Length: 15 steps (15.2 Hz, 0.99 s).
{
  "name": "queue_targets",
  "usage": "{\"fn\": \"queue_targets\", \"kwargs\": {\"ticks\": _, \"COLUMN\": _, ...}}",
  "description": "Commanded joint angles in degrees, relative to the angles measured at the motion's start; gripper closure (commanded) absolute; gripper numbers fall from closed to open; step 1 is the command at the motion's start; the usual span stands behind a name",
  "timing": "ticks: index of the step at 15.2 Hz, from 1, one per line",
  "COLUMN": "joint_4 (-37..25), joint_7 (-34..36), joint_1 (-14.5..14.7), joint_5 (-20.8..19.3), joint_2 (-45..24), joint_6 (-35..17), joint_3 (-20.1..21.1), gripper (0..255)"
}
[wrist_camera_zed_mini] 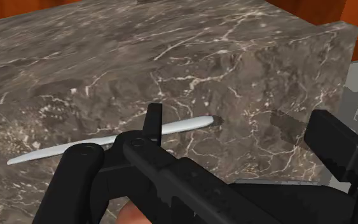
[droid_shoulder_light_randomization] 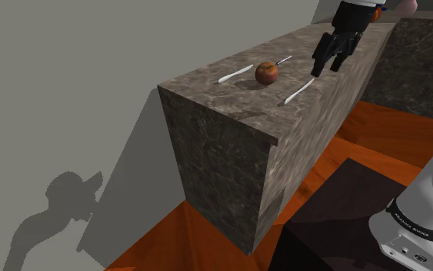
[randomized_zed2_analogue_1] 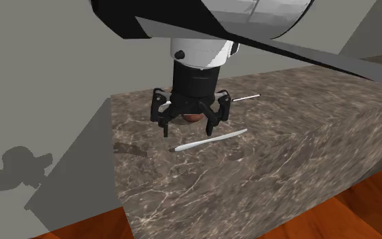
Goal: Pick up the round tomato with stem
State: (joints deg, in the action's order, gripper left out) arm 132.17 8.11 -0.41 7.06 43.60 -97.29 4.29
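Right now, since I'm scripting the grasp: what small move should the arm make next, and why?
Probably shift the gripper toward the shoulder view's left until it is over the tomato: its fingers stand open but off to the tomato's side, near a white sliver.

In the second exterior view the gripper (randomized_zed2_analogue_1: 186,130) covers most of the tomato (randomized_zed2_analogue_1: 193,118). A reddish-brown sliver peeks out between the spread fingers, and its stem is hidden. The arm (randomized_zed2_analogue_1: 203,20) runs off that view's top edge. The stand (droid_shoulder_light_randomization: 421,223) is cut by the shoulder view's right and bottom edges. The 3 slender white pieces (droid_shoulder_light_randomization: 235,74) on the counter (droid_shoulder_light_randomization: 230,154) are too thin to identify. In the wrist view 1 passes behind the gripper's black parts.
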Motion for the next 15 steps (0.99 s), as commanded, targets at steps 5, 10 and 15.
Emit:
{"fn": "queue_targets", "kwargs": {"ticks": 5, "joint_4": -4.2, "joint_7": -5.0, "joint_1": 0.1, "joint_5": 2.7, "joint_2": -8.0, "joint_6": -3.6, "joint_3": -5.0, "gripper": 0}}
{"fn": "queue_targets", "kwargs": {"ticks": 10, "joint_4": -11.3, "joint_7": -11.8, "joint_1": 0.9, "joint_5": 7.9, "joint_2": -19.0, "joint_6": -6.0, "joint_3": -11.1, "gripper": 0}}
{"fn": "queue_targets", "kwargs": {"ticks": 15, "joint_4": -20.7, "joint_7": -19.1, "joint_1": 1.6, "joint_5": 15.5, "joint_2": -30.9, "joint_6": -5.5, "joint_3": -16.7, "gripper": 0}}
